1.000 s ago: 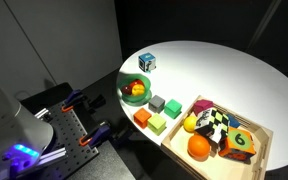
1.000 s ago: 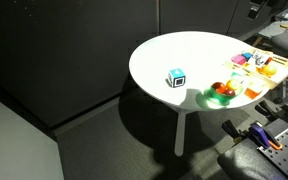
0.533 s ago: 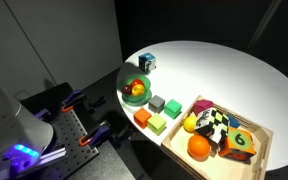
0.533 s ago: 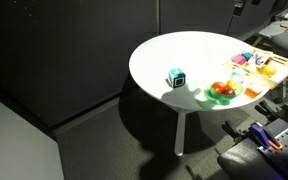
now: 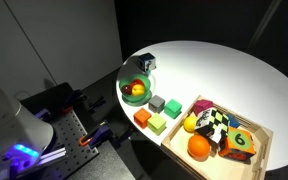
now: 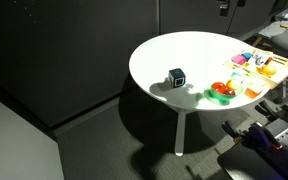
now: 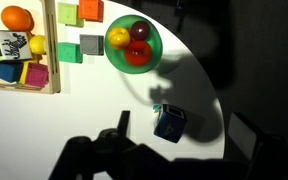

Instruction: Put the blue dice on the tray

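Zero delivered so far: dice (image 7: 169,124) sits on the counter (image 7: 84,120), lower centre of the wrist view, well apart from the tray (image 7: 56,45) upper left. Over it the hand (image 7: 179,140) hovers, fingers apart. Grab, carry, drop all remain.

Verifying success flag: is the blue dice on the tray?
No, the blue dice sits on the white table past the green bowl, outside the tray.
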Motion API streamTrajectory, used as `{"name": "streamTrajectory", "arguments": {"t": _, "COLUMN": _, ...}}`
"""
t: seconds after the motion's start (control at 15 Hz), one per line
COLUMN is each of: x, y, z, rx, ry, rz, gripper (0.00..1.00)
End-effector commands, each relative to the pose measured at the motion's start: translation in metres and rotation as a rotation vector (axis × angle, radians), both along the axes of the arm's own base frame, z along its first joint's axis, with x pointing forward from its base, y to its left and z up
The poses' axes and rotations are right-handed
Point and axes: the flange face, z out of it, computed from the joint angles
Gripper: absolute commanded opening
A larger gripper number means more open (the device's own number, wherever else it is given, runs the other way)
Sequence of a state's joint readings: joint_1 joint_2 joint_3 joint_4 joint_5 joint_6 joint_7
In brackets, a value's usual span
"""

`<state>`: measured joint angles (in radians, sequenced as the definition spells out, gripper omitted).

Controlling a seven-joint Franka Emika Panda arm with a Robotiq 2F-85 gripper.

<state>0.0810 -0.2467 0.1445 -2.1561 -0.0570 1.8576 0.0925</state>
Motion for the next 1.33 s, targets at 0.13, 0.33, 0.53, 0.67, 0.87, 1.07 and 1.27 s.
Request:
{"name": "streamTrajectory", "arguments": {"t": 0.13, "x": 0.030, "y": 0.006, "z": -0.006, "rx": 0.025, "ry": 0.059, "rz": 0.014, "gripper": 1.00}}
{"name": "streamTrajectory", "arguments": {"t": 0.33, "x": 0.042, "y": 0.006, "z": -0.019, "rx": 0.032, "ry": 0.067, "rz": 0.028, "gripper": 1.00}}
{"name": "streamTrajectory", "arguments": {"t": 0.53, "x": 0.049, "y": 0.005, "z": -0.028, "rx": 0.042, "ry": 0.058, "rz": 0.036, "gripper": 1.00}}
{"name": "streamTrajectory", "arguments": {"t": 0.67, "x": 0.053, "y": 0.005, "z": -0.031, "rx": 0.048, "ry": 0.051, "rz": 0.030, "gripper": 1.00}}
{"name": "streamTrajectory", "arguments": {"t": 0.87, "x": 0.048, "y": 0.005, "z": -0.038, "rx": 0.026, "ry": 0.053, "rz": 0.018, "gripper": 1.00}}
{"name": "streamTrajectory", "arguments": {"t": 1.07, "x": 0.048, "y": 0.004, "z": -0.038, "rx": 0.027, "ry": 0.050, "rz": 0.017, "gripper": 1.00}}
{"name": "streamTrajectory", "arguments": {"t": 1.27, "x": 0.049, "y": 0.004, "z": -0.037, "rx": 0.027, "ry": 0.049, "rz": 0.017, "gripper": 1.00}}
